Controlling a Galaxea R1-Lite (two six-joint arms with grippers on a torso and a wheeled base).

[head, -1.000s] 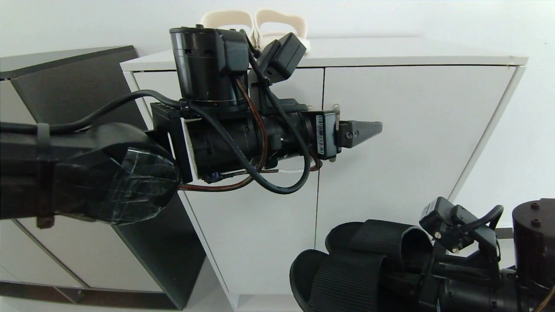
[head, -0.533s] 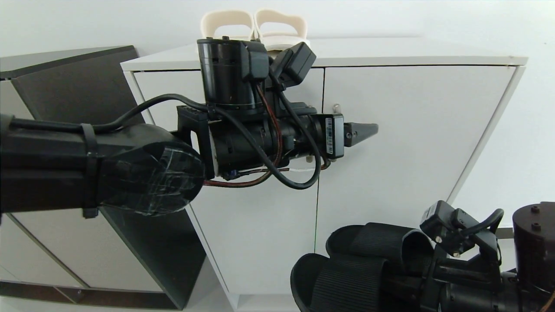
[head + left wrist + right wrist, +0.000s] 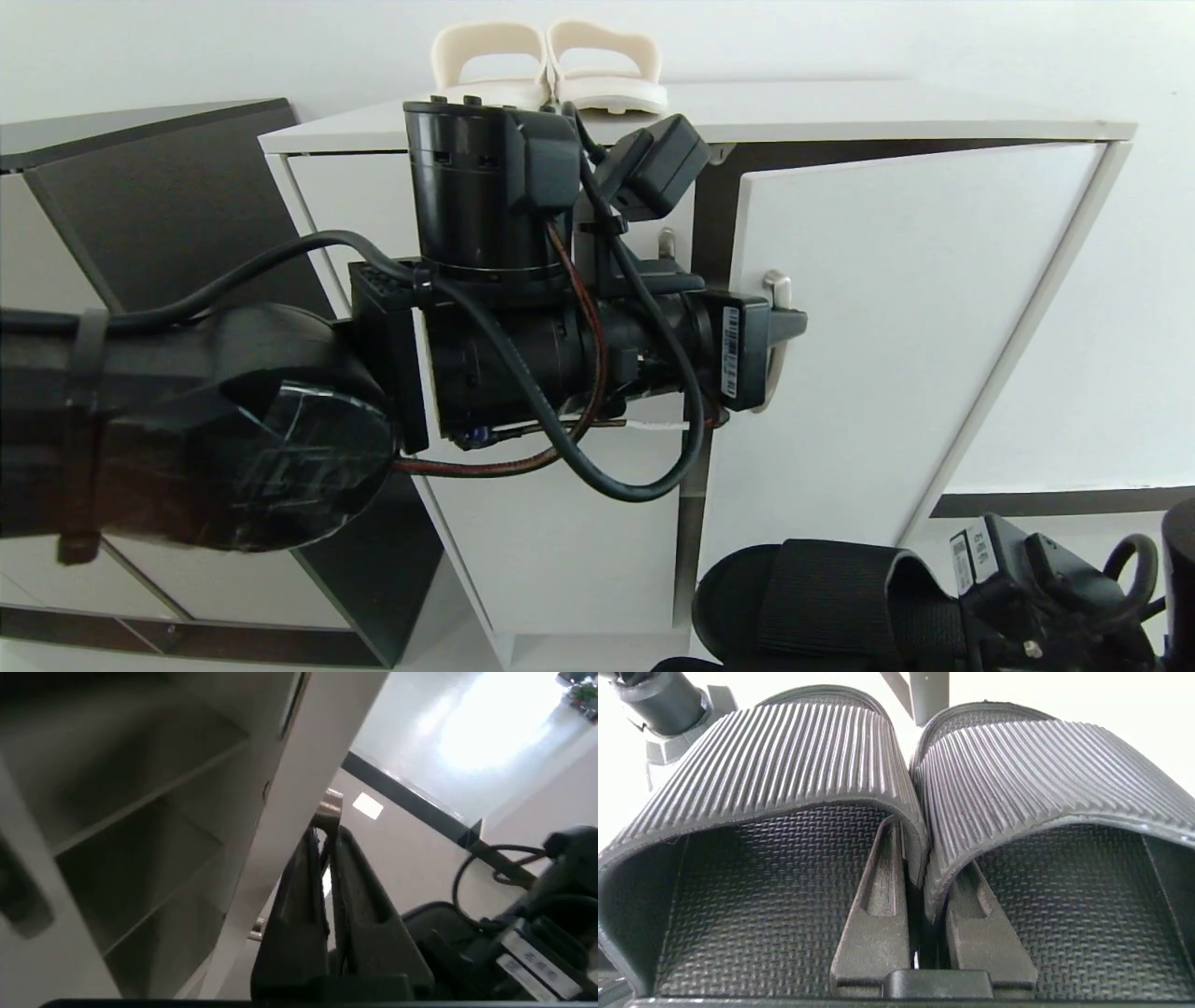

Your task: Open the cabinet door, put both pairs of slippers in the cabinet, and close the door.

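Cream slippers (image 3: 546,65) sit on the cabinet (image 3: 840,107) top; left gripper (image 3: 325,849), fingers narrow, seems pinched on the handle (image 3: 775,283) of the ajar door (image 3: 896,327); right gripper (image 3: 920,910) clamps the black slippers (image 3: 822,597) together, low right

The room is bright and evenly lit; the white cabinet (image 3: 896,308) and the wall (image 3: 1027,47) behind it take soft light with barely a shadow; only the gap behind the opened cabinet door (image 3: 887,373) is dark. Inside the cabinet the shelves (image 3: 121,812) sit in dim grey; beyond the door burns a washed-out patch of glare (image 3: 486,728); the door handle (image 3: 329,810) glints faintly. Low before the cabinet, the black slippers (image 3: 822,775) catch light on their ribbed straps, their insides darker.
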